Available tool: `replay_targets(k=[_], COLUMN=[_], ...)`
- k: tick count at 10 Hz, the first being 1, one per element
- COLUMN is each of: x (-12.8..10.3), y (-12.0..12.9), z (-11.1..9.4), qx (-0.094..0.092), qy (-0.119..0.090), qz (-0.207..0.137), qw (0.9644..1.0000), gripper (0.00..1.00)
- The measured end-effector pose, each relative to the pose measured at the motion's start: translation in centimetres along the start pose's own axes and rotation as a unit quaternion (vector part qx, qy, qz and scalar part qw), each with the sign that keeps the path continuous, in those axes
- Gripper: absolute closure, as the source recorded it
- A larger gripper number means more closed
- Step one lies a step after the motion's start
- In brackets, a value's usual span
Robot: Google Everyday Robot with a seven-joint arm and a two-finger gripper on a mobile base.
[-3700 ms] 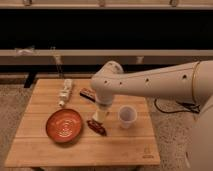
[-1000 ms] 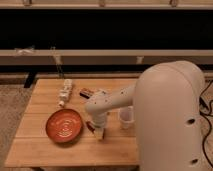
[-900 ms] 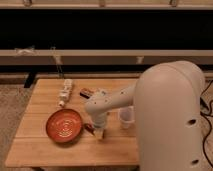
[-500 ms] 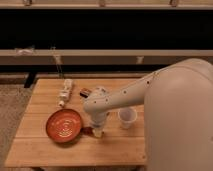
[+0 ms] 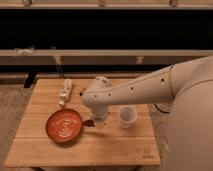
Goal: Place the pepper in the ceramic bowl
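Observation:
The wide orange-red ceramic bowl (image 5: pixel 63 126) with pale rings sits on the front left of the wooden table (image 5: pixel 105 150). The small dark red pepper (image 5: pixel 88 122) pokes out to the left of my gripper (image 5: pixel 97 121), right at the bowl's right rim and well above the tabletop. My gripper hangs down from the white arm that reaches in from the right, and it is shut on the pepper. The bowl is empty.
A small white cup (image 5: pixel 127 117) stands just right of the gripper. A pale cream block (image 5: pixel 64 93) lies at the back left of the table. A dark bar (image 5: pixel 82 92) peeks out behind the arm. A dark shelf unit runs behind the table.
The gripper came down over the pepper, which lay to the right of the bowl. The pepper has now shifted left with the gripper to the bowl's right rim.

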Motion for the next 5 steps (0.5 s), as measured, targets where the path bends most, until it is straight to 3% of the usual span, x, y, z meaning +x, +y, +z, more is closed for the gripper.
replay_targets(k=[2, 4, 5], x=[-1.0, -3.5, -5.1], y=[-1.2, -1.3, -0.9], z=[-1.6, -2.2, -2.4], qx=[0.017, 0.022, 0.025], qy=[0.001, -0.002, -0.003], qz=[-0.012, -0.027, -0.038], qw=[0.9998, 0.9994, 0.9990], gripper=[1.00, 0.99, 0.89])
